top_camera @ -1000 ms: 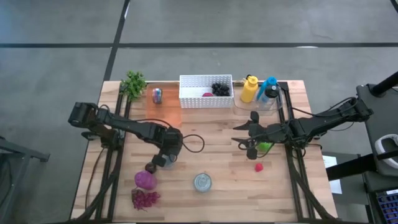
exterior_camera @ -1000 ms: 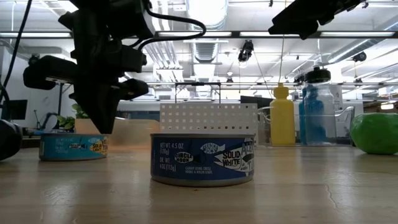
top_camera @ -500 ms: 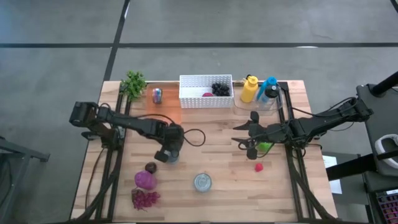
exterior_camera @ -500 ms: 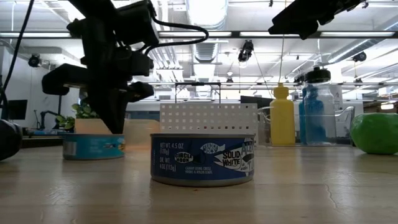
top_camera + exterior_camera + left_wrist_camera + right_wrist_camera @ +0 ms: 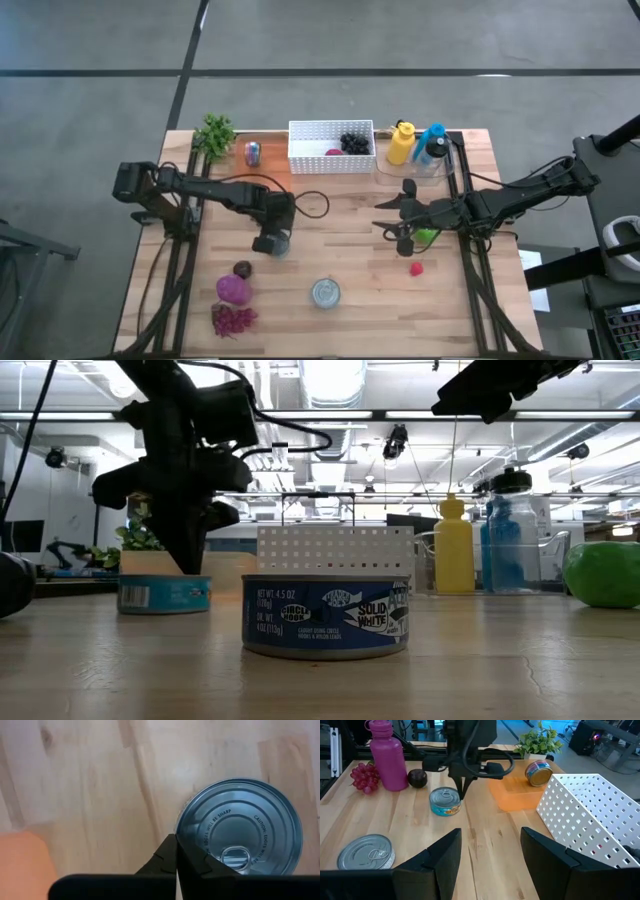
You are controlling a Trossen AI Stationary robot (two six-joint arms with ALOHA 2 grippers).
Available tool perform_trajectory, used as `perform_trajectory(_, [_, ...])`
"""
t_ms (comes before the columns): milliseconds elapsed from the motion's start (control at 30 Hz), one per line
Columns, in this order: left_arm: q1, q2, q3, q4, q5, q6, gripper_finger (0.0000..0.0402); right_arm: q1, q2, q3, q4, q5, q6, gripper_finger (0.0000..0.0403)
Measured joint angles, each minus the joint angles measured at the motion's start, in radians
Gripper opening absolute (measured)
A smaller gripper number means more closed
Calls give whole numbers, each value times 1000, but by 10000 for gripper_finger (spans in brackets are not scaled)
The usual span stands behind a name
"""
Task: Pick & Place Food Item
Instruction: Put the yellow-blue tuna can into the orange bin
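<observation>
A low blue-labelled tin can [image 5: 240,832] stands upright on the wooden table left of centre, also seen in the high view [image 5: 281,246] and the low view [image 5: 165,593]. My left gripper [image 5: 176,842] is shut, its fingers pointing down, tips at the can's far side. My right gripper [image 5: 490,835] hangs open above the table's right half [image 5: 385,218] with nothing between its fingers. A second can [image 5: 325,293] stands near the front edge. My left gripper touches the can's rim [image 5: 181,831] on the side toward the table's far edge with the tips of its shut fingers [image 5: 462,794]. The fingers come steeply from above. The can stands flat on the table, lid up.
A white perforated basket [image 5: 331,160] with dark grapes stands at the back, an orange mat [image 5: 512,795] beside it. Plant [image 5: 215,133], drink can [image 5: 253,152] and bottles [image 5: 401,142] line the far edge. Purple bottle [image 5: 233,290], plum [image 5: 242,268], grapes [image 5: 232,320], green fruit [image 5: 428,237], red item [image 5: 416,268].
My left gripper, staying shut, has swung toward the table's right and far edges, away from the plum. The can has slid upright along the table with it, on the near side of the fingertips.
</observation>
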Motion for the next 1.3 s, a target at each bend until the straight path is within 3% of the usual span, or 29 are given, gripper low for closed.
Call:
perform_trajectory(400, [59, -1, 0, -36, 44, -92, 1, 0, 0, 0, 0, 0, 6, 199])
perform_trajectory(867, [78, -1, -1, -45, 36, -90, 0, 0, 0, 0, 0, 0, 8, 199])
perform_trajectory(1300, [79, -1, -80, -7, 19, -104, 0, 0, 0, 0, 1, 0, 8, 199])
